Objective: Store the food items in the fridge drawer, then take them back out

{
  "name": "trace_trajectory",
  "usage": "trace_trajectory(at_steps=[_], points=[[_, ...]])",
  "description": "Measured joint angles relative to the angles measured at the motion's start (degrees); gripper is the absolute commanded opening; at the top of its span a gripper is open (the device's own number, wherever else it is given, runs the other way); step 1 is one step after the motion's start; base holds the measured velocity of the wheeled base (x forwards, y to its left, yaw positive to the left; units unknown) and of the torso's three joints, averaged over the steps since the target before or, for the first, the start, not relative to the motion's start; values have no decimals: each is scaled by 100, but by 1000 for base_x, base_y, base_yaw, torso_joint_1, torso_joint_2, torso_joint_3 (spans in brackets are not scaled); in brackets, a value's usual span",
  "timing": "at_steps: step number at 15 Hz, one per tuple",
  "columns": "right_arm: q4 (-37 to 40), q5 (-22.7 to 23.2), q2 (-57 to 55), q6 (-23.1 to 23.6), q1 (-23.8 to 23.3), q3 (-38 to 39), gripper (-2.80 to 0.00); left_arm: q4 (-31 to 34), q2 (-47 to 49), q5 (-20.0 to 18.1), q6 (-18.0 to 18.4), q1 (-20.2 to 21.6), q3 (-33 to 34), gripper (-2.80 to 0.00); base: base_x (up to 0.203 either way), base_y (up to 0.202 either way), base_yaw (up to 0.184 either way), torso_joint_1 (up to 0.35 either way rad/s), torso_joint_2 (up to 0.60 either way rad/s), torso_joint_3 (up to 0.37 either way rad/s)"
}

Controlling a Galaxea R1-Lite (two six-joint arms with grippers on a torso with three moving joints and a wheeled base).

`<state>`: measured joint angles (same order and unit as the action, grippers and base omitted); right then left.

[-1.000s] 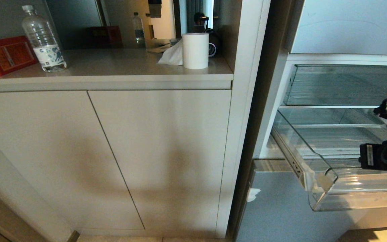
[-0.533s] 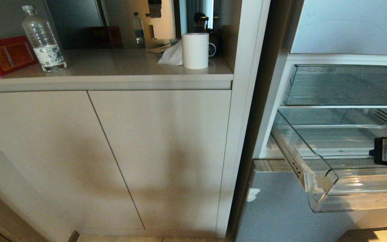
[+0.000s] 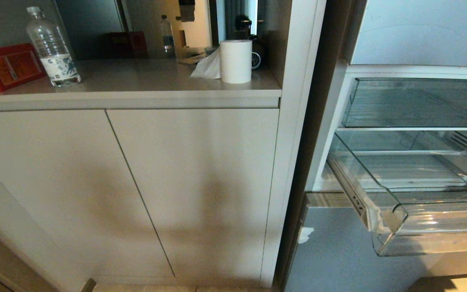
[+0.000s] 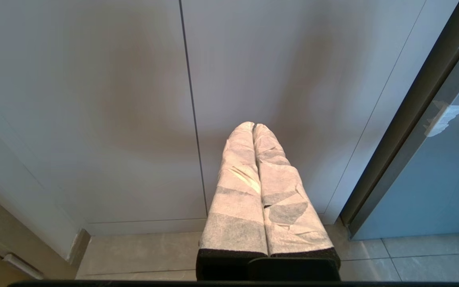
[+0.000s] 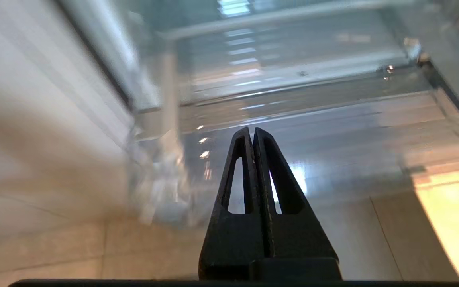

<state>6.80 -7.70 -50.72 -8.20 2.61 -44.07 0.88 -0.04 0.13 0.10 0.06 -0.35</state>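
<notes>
The clear fridge drawer (image 3: 432, 227) stands pulled out at the right of the head view, its ribbed bottom bare. No food items show in any view. My right gripper (image 5: 252, 130) is shut with nothing between its black fingers; its wrist view looks at the drawer's transparent front wall (image 5: 293, 115) from outside and above, and the arm is out of the head view. My left gripper (image 4: 253, 125), its fingers wrapped in white cloth, is shut and empty, parked low in front of the cabinet doors (image 4: 189, 99).
Left of the fridge, beige cabinet doors (image 3: 193, 190) stand under a counter (image 3: 136, 81) with a water bottle (image 3: 53, 48), a red box (image 3: 4, 67) and a paper roll (image 3: 236, 61). A clear compartment (image 3: 416, 103) sits above the drawer. The silver-blue fridge panel (image 3: 339, 251) lies below.
My right arm has drawn back out of the drawer area and left the head view to the right. The drawer stays pulled out. The left arm has not moved.
</notes>
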Motion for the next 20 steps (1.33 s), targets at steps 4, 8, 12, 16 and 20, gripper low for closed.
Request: trace_trajectory(at_steps=[4,8,12,16,20], points=[[-628,231,2378,741,159,2164,-280,0,0,2,0,1,0,-280,0,0,0,0,0,0],[-1765,788,3364,1179,-168,4146,-280,2,1,2,0,1,0,-280,0,0,0,0,0,0],[-731,1001,4157,1450,-344,4362,-280,2,-1,2,0,4,0,-280,0,0,0,0,0,0],[-670,831,4892,1490,-270,4383,-280,0,-1,2,0,-1,2,-280,0,0,0,0,0,0],[-662,816,5050,1437,-264,4402,-280,0,-1,2,0,4,0,-280,0,0,0,0,0,0]])
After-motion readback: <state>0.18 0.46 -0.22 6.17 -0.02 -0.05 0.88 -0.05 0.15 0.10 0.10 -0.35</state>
